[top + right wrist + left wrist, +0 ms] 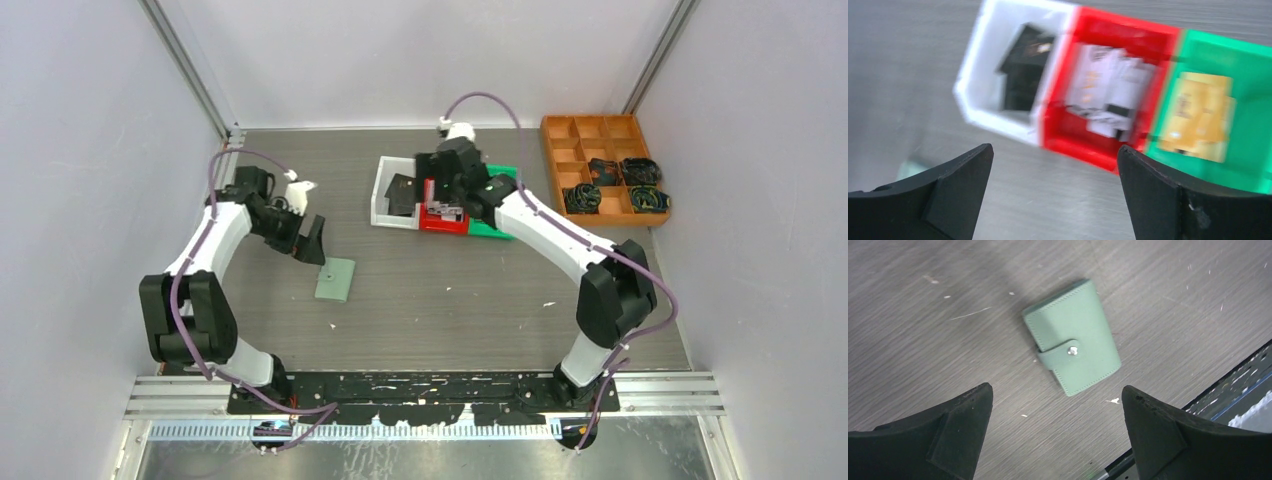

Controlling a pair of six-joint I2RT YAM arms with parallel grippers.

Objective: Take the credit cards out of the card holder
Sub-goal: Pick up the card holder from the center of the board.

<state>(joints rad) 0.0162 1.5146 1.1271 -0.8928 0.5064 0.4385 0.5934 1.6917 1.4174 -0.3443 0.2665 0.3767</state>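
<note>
Two grippers stood with their jaws spread wide, and neither pinched anything.

The left gripper (pixel 312 240) hung over the left part of the table (pixel 450 320). The card holder (pixel 335 279) lay flat on the table just beside it, on the near-right side in the top view. In the left wrist view the card holder (pixel 1073 335) lay ahead of the left gripper (pixel 1055 390), inside the span between the two fingertips (pixel 979 396) and apart from both. It sat skewed to the jaw line, one short edge nearer the fingers. The holder was folded shut, with its tab closed across the front by a small metal stud (pixel 1073 351).

The right gripper (pixel 447 205) hung over a row of three bins at the far middle of the table, well apart from the card holder. In the right wrist view, which was blurred, the right gripper (pixel 1053 147) had only bare table in its gap, and the bins lay beyond the fingertips:
- white bin (pixel 965 95) — black cards (pixel 1020 70)
- red bin (pixel 1113 25) — silver-grey cards (pixel 1110 85)
- green bin (pixel 1218 42) — gold cards (pixel 1198 115)

An orange compartment tray (pixel 560 130) stood at the far right corner, with black coiled cables (pixel 620 185) in its nearer cells.
</note>
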